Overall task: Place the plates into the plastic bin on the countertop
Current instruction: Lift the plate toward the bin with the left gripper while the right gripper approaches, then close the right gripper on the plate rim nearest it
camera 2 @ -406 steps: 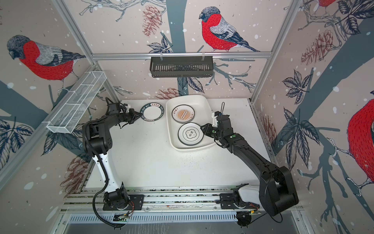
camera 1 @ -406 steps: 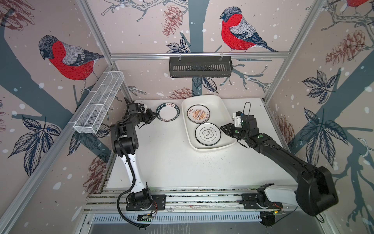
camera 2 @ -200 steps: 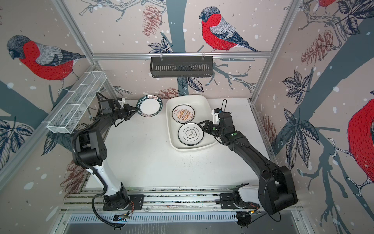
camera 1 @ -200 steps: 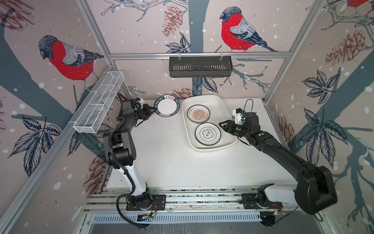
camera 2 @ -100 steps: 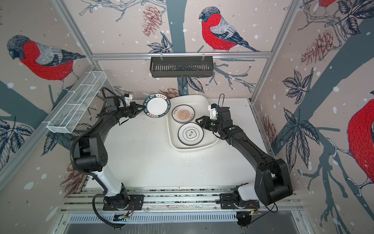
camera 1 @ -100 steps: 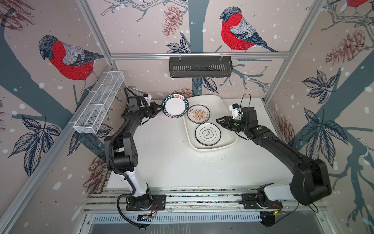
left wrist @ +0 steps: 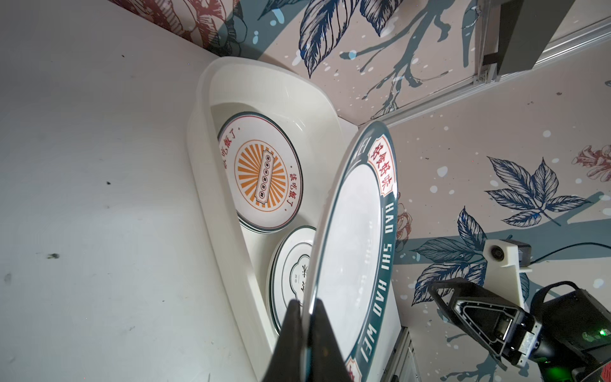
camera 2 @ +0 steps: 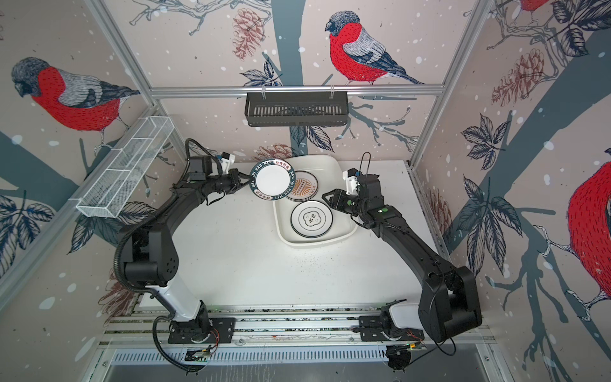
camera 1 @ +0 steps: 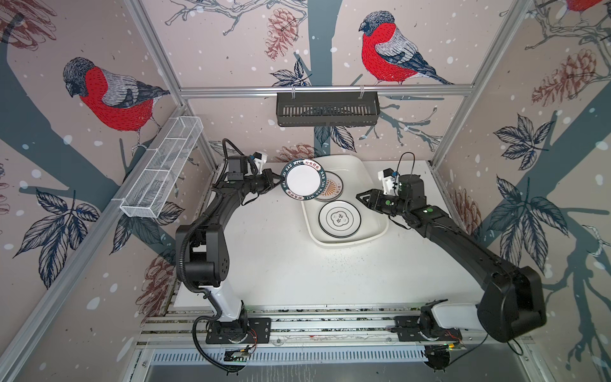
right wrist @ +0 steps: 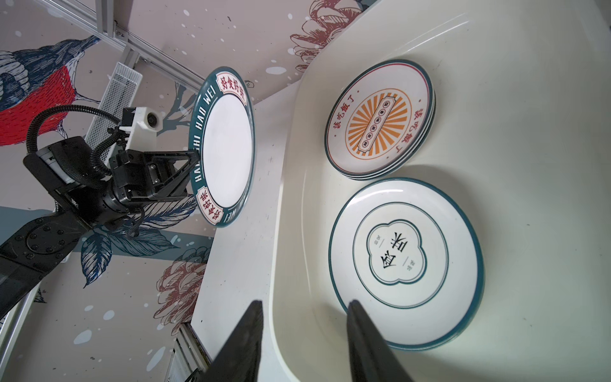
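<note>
My left gripper point(camera 1: 279, 180) point(left wrist: 305, 306) is shut on the rim of a white plate with a dark teal lettered rim point(camera 1: 303, 179) point(right wrist: 226, 145). It holds the plate tilted in the air over the far left edge of the plastic bin point(camera 1: 350, 243) point(left wrist: 211, 185). Inside the bin lie a short stack topped by an orange sunburst plate point(camera 1: 332, 191) point(right wrist: 380, 120) and a plate with a black quatrefoil emblem point(camera 1: 340, 219) point(right wrist: 403, 261). My right gripper point(camera 1: 359, 196) point(right wrist: 305, 302) is open, empty, hovering over the bin's right rim.
The bin rests at the back of the speckled white countertop point(camera 1: 281, 258). A black slotted basket point(camera 1: 327, 112) hangs on the back wall and a white wire-mesh tray point(camera 1: 162, 172) on the left rail. Aluminium rails point(camera 1: 330, 327) run along the front.
My left gripper has lifted the teal-rimmed plate off the countertop and carried it right, up to the bin's edge. The right gripper has shifted slightly toward the bin's far side.
</note>
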Motion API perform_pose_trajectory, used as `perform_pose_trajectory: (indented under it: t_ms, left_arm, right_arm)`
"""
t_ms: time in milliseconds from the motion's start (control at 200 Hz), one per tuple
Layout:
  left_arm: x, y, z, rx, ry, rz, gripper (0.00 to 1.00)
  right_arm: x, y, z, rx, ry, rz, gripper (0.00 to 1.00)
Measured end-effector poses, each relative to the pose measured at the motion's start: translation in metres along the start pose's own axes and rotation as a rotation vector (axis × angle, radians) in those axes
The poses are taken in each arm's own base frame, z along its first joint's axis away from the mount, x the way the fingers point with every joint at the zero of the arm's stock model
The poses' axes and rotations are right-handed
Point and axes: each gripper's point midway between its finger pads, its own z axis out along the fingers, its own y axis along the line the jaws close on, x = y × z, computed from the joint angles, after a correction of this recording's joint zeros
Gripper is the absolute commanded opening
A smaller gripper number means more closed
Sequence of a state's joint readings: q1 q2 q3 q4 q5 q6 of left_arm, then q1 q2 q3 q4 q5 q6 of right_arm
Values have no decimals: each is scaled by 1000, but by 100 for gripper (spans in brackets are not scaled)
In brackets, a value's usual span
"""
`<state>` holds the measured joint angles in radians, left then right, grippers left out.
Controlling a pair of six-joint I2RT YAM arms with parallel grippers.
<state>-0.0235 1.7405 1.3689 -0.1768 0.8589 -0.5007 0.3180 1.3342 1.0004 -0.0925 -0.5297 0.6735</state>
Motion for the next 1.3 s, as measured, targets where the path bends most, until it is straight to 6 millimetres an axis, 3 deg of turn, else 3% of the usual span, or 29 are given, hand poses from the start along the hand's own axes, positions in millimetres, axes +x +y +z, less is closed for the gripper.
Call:
perform_pose_trajectory:
  t_ms: [300, 470, 730, 1066, 1301]
  left_arm:
    - [31, -42, 26, 40, 74, 127, 0]
    - [41, -56, 34, 54, 93, 181, 0]
    - [62, -79, 47, 128, 157, 236, 0]
    - [76, -91, 54, 194, 210, 262, 0]
    - [84, -103, 56, 235, 233, 294, 0]
  right_arm:
    - [-1, -4, -23, 22, -37, -9, 44]
    - [5, -5, -39, 25, -72, -19, 45]
    - [9, -10, -30, 12, -44, -8, 45]
    - [9, 6, -21, -52, 1, -32, 43]
    - [11, 0, -9, -45, 25, -33, 38]
